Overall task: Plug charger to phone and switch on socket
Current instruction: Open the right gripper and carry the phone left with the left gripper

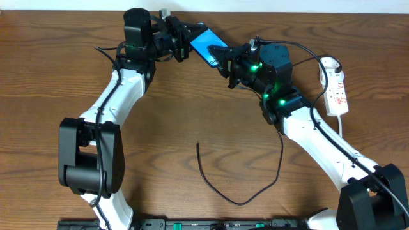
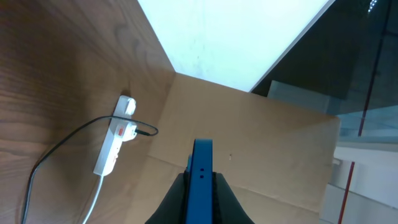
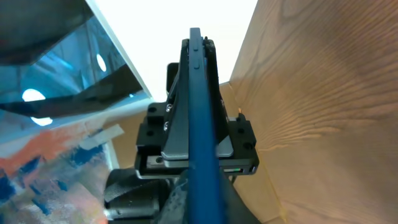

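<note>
Nearest, the thin black charger cable point(image 1: 199, 152) is lying loose on the brown wooden desk point(image 1: 51, 96). Farther back, the left pincer point(image 1: 190, 38) and right pincer point(image 1: 225, 62) are both pinching the slim blue phone point(image 1: 208, 46) up off the desk. I think one should be holding it steady while the other is going for the cable.

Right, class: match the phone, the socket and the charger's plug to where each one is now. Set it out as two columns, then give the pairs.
Column one
1 phone
2 socket
3 charger plug

Column two
a loose on the table, near its middle
b flat on the table, far to the right
c gripped between the left tool and the right tool

Pairs: 1-c, 2-b, 3-a
</note>
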You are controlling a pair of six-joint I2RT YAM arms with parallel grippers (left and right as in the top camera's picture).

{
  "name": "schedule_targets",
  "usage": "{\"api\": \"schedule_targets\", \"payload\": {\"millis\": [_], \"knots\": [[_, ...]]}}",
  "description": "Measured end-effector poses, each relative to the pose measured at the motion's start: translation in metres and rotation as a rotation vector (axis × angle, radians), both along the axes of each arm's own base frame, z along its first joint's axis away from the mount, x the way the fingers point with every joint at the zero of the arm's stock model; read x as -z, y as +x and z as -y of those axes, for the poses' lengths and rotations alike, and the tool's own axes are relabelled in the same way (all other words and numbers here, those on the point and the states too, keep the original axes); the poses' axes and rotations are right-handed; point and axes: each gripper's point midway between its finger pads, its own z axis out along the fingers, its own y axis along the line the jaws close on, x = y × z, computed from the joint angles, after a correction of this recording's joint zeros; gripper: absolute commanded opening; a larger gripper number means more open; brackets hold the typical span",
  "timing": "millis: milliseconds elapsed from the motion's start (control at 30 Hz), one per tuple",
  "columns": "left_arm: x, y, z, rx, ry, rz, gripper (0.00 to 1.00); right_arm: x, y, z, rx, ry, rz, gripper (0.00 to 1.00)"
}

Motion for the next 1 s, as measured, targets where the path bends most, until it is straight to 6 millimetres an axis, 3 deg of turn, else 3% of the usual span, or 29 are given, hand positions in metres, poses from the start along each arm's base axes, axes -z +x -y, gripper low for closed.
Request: {"api": "schedule_targets", "payload": {"millis": [67,133,200,367,533,800,1000], "knots": [[0.001,0.0,0.0,0.002,0.006,0.007,0.07,0.0,0.0,-0.001,-0.002,-0.009,0.01,0.64],[0.002,0.0,0.0,0.003,0.013,0.01,0.08,-0.001,-0.001,-0.001,-0.004,-0.013,0.019,0.89],[0.002,0.0,0.0,0.002,0.014,0.013,0.08,-0.001,-0.001,-0.002,-0.008,-0.016,0.022,0.99],[0.002,0.002,-0.006,-0.01,0.015,0.013,0.08,-0.001,-0.001,-0.002,-0.012,-0.024,0.033,0.99],[0.002,0.01,-0.027,-0.044,0.014,0.014,0.07,-0.001,-0.001,-0.002,-0.017,-0.039,0.05,0.99],[-0.001,0.019,-0.087,-0.089,0.012,0.043,0.07,-0.001,-0.001,-0.001,-0.032,-0.06,0.077,0.99],[-0.006,0.014,-0.134,-0.072,0.02,0.108,0.08,-0.001,0.002,0.006,-0.048,-0.119,0.145,0.98]]}}
